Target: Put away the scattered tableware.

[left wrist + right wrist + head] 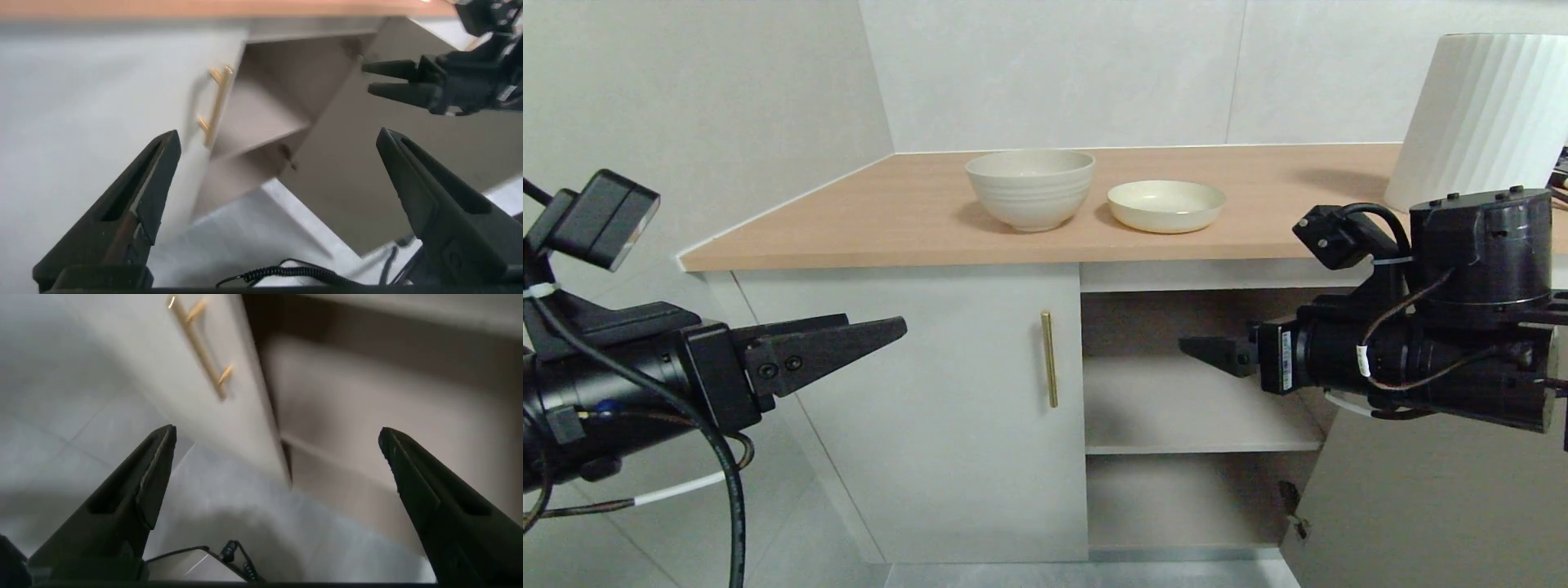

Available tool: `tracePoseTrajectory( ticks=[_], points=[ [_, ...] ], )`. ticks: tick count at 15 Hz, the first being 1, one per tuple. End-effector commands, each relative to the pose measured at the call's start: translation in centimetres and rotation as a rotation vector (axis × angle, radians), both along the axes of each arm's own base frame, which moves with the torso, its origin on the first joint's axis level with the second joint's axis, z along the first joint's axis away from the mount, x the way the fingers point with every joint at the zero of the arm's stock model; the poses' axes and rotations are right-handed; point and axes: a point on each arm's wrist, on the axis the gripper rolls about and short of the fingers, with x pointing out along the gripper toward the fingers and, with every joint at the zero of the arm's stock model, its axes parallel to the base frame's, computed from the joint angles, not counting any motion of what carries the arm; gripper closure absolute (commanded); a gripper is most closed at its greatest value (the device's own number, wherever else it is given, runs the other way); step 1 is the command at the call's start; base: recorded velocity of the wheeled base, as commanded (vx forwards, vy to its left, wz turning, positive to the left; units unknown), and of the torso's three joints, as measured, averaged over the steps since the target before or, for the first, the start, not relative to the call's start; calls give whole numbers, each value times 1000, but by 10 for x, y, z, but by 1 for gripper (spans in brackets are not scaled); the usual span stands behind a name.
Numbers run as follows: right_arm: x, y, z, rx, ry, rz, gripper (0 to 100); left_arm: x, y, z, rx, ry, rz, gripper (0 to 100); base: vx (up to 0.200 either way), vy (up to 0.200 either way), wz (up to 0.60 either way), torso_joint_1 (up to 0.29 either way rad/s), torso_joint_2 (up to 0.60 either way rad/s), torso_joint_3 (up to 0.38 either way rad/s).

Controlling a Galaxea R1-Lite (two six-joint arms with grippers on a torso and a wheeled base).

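Head view: bowl and shallow dish sit side by side on the far countertop, with the right-hand shelf exposed, likely their destination. Left wrist view: left gripper is splayed and empty, near the closed door. Right wrist view: right gripper is likewise spread and carrying nothing.

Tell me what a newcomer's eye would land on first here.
A deep bowl and a shallow plate sit side by side on the wooden counter. Below, the cabinet is open on its right side, showing a shelf, while its left door is shut. The left gripper and right gripper hang before the cabinet, fingers open.
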Motion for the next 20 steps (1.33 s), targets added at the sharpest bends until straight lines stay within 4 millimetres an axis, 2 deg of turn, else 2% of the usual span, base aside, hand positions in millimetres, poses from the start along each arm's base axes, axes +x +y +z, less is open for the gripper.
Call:
tracePoseTrajectory(
  ticks=[1,10,16,19,20],
  points=[
    [-7,0,4,8,-13,17,0,-1,0,0,-2,-1,0,0,0,0,0,0,0,0],
    [-7,1,3,4,-39,24,0,3,-1,-3,-4,20,-23,0,0,0,0,0,0,0],
    [-1,-1,2,3,-39,4,0,7,-2,1,-19,-37,-22,0,0,0,0,90,-323,-255],
    [4,1,-1,3,-39,2,0,17,-6,-5,6,-23,-25,0,0,0,0,165,-491,-290],
    [7,0,-3,6,-43,-7,0,27,-6,-7,10,-18,-12,0,0,0,0,178,-461,-290]
  ],
)
